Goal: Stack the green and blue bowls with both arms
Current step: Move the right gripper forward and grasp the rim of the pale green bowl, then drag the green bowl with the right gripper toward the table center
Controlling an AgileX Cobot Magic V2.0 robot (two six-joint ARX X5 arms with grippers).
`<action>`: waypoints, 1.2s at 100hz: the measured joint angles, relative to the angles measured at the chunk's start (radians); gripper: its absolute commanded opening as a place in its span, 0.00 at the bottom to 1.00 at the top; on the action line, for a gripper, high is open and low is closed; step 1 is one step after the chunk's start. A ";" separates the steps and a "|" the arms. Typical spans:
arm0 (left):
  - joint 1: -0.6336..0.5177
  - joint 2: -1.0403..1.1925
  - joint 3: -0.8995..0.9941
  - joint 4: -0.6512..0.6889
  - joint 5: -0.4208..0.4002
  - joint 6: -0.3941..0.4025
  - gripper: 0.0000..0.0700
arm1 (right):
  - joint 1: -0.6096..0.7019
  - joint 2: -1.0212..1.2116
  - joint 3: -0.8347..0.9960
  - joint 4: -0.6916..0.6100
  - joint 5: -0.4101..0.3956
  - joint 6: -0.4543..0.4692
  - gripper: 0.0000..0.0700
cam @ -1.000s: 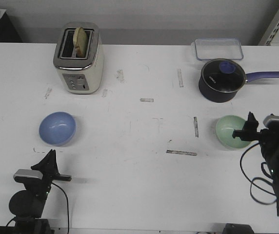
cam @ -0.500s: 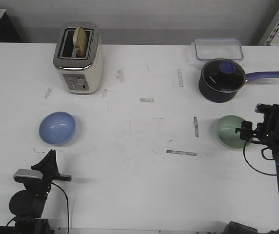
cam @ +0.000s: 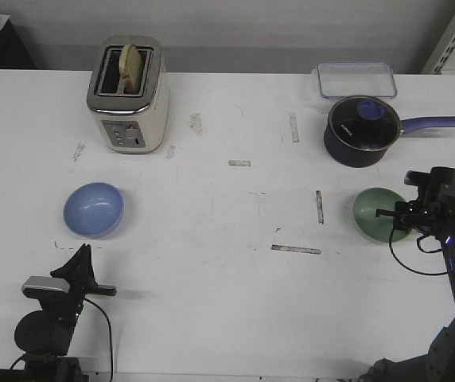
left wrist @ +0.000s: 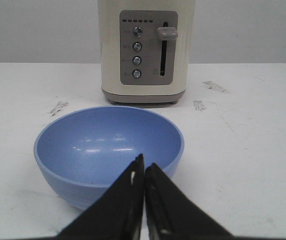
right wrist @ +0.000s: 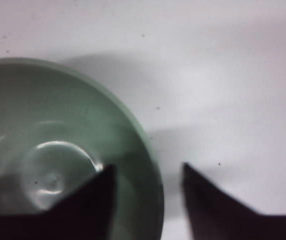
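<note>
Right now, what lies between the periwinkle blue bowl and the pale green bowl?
Front view: only bare white tabletop with scuff marks between the blue bowl and green bowl.

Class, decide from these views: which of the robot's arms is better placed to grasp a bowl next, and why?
Right. The right gripper is open, one finger inside and one outside the green bowl's rim. The left gripper is shut, short of the blue bowl.

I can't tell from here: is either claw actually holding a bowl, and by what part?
Nothing is held yet. The right gripper is open, straddling the green bowl rim; the left gripper is shut, short of the blue bowl.
</note>
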 measured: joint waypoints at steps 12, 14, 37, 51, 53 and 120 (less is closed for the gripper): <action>0.000 0.000 0.000 0.000 0.000 0.000 0.00 | -0.001 0.000 0.000 0.005 -0.006 -0.001 0.00; 0.000 0.000 0.000 0.000 0.000 0.000 0.00 | -0.001 -0.001 0.000 0.005 -0.009 -0.001 0.00; 0.000 0.000 0.000 0.000 0.000 0.000 0.00 | 0.005 -0.057 0.000 0.000 -0.039 0.000 0.00; 0.000 0.000 0.000 0.000 0.000 0.000 0.00 | 0.043 -0.157 0.026 -0.040 -0.092 0.003 0.00; 0.000 0.000 0.000 0.001 0.000 0.000 0.00 | 0.054 -0.173 0.034 -0.042 -0.106 0.003 0.00; 0.000 0.000 0.000 0.029 0.000 0.000 0.00 | 0.874 -0.095 0.138 -0.008 -0.175 0.164 0.00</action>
